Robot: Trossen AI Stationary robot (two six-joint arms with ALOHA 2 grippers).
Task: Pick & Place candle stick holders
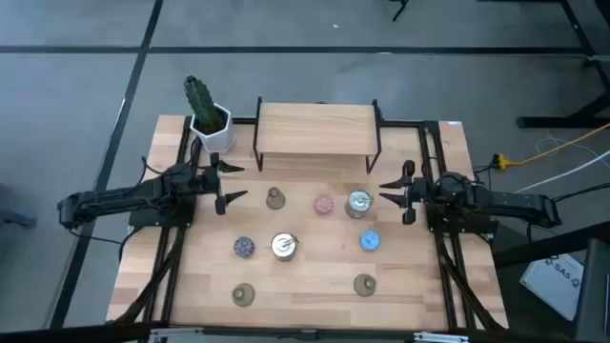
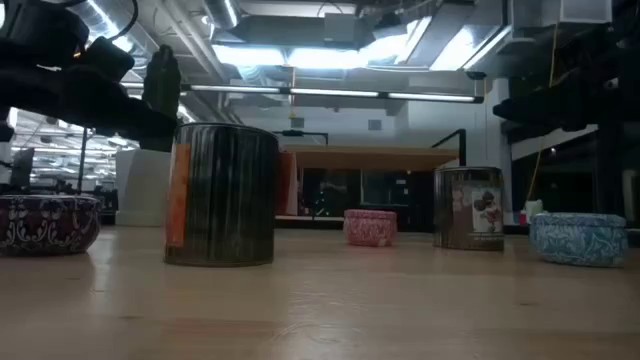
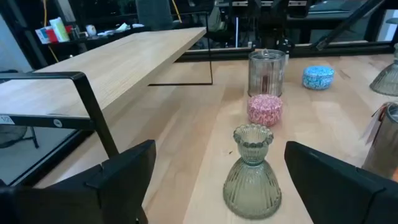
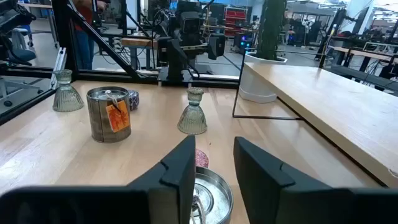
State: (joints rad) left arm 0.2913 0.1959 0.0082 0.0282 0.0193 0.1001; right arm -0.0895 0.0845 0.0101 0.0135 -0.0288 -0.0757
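Three olive-green flared holders stand on the table: one point(image 1: 275, 198) in front of the shelf, two near the front edge point(image 1: 243, 295) point(image 1: 365, 284). Round pink point(image 1: 324, 205), blue point(image 1: 370, 241) and dark speckled point(image 1: 244, 247) holders and two silvery cups point(image 1: 358, 202) point(image 1: 283, 246) stand between them. My left gripper point(image 1: 235, 183) is open, level, just left of the far green holder point(image 3: 252, 174), which stands ahead between its fingers. My right gripper point(image 1: 389, 191) is open, its tips just right of and above the silvery cup point(image 4: 208, 196).
A low wooden shelf on black legs point(image 1: 316, 129) stands at the table's far middle. A white pot with a green cactus point(image 1: 210, 119) stands at its left. Black frame rails point(image 1: 176, 257) point(image 1: 448, 257) run along both table sides.
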